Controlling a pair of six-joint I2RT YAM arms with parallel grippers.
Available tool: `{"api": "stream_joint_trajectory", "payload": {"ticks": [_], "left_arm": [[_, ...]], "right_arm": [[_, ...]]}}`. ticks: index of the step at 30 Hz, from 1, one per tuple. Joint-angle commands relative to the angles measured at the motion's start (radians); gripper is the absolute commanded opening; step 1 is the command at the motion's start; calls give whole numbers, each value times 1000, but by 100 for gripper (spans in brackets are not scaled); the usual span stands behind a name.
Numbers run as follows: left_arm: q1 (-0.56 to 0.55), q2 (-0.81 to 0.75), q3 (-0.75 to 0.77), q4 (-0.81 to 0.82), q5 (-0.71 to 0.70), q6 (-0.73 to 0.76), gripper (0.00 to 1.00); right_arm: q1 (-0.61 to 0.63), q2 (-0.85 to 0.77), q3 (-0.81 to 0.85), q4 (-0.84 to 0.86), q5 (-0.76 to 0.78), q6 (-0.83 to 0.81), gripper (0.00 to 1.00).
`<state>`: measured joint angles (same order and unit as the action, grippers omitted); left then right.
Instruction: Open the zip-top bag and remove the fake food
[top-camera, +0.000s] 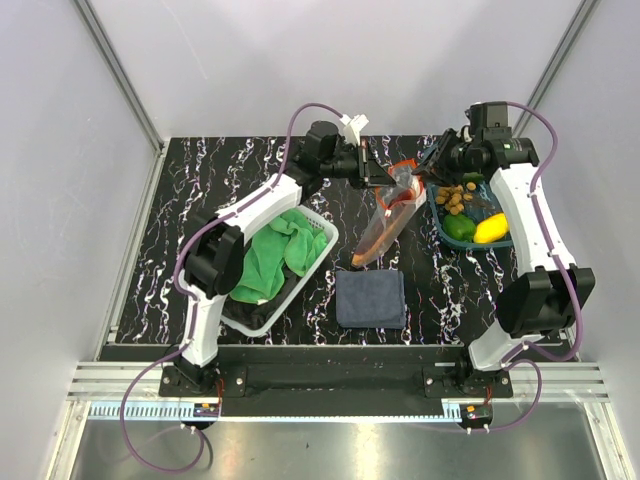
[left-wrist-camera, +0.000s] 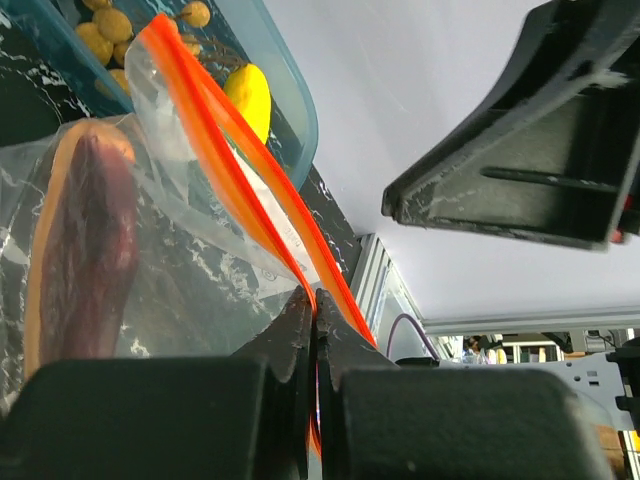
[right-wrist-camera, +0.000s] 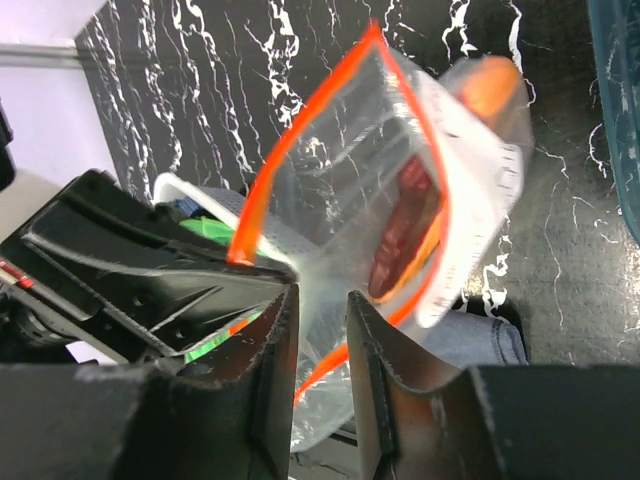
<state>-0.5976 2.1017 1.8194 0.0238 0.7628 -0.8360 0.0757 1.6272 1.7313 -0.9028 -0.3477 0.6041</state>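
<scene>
Item one, nearest the arm bases: a folded dark blue cloth (top-camera: 370, 298), flat on the black marbled table (top-camera: 200, 180). To its left we list a white basket (top-camera: 330, 240) holding a green cloth (top-camera: 265, 255).

Beyond the blue cloth: the zip bag (top-camera: 385, 225), clear plastic, held slantwise over the table's middle. Its low corner is near the cloth's far edge. Its orange-red zip strip (left-wrist-camera: 215, 150) is uppermost and parted into an open mouth. Inside we see one piece of toy food (left-wrist-camera: 85, 250), dark red in an orange casing.

To the right, a blue tray (top-camera: 437, 222) carries a yellow lemon (top-camera: 490, 228), a green piece (top-camera: 460, 228) and brown balls (top-camera: 455, 195).

Farthest: the left gripper (left-wrist-camera: 315, 300), clamped tight on one end of the strip; and the right gripper (right-wrist-camera: 320, 300), jaws narrow but apart, with nothing between them.
</scene>
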Motion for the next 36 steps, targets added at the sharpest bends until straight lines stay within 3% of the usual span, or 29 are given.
{"api": "stream_joint_trajectory", "payload": {"ticks": [1,4,9,16,27,36], "left_arm": [[-10,-9,46,61,-11,5,0],[-14,-6,46,56,-17,2,0],[-31,7,63,56,-30,-5,0],[-44,24,86,53,-45,0,0],[-48,35,87,67,-40,-3,0],[-48,50,60,80,-23,-18,0]], "right_arm": [[32,-26,34,5,42,-47,33],[33,-1,1,-2,17,-12,32],[39,-6,-168,122,-22,83,26],[47,49,-217,150,-33,88,22],[47,189,-208,180,13,83,27],[47,279,-171,203,13,56,45]]}}
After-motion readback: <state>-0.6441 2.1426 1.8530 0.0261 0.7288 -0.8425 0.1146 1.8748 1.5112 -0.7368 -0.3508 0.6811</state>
